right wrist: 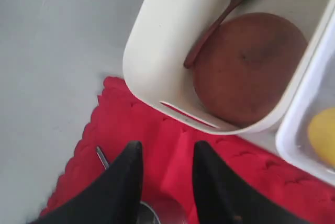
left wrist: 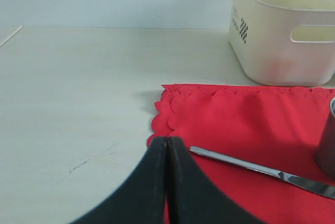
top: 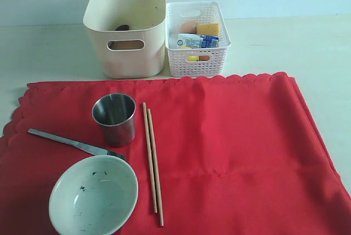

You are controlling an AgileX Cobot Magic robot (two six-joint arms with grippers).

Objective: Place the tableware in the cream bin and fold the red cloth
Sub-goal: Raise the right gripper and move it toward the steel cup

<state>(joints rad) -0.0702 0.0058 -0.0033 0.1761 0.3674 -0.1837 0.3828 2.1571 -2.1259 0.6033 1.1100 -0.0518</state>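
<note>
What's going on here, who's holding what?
Nothing is held right now. The plate and spoon are already in the cream bin. The cup, knife, bowl and chopsticks lie on the red cloth, which is spread flat, not yet folded. The right gripper hovers near the bin, fingers open and empty. The left gripper is shut and empty, by the cloth's corner near the knife.

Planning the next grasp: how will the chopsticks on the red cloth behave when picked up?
The chopsticks look thin and straight, so probably stiff and light. As two loose sticks, they may roll apart. Flat on the red cloth, a pinch might catch fabric.
</note>
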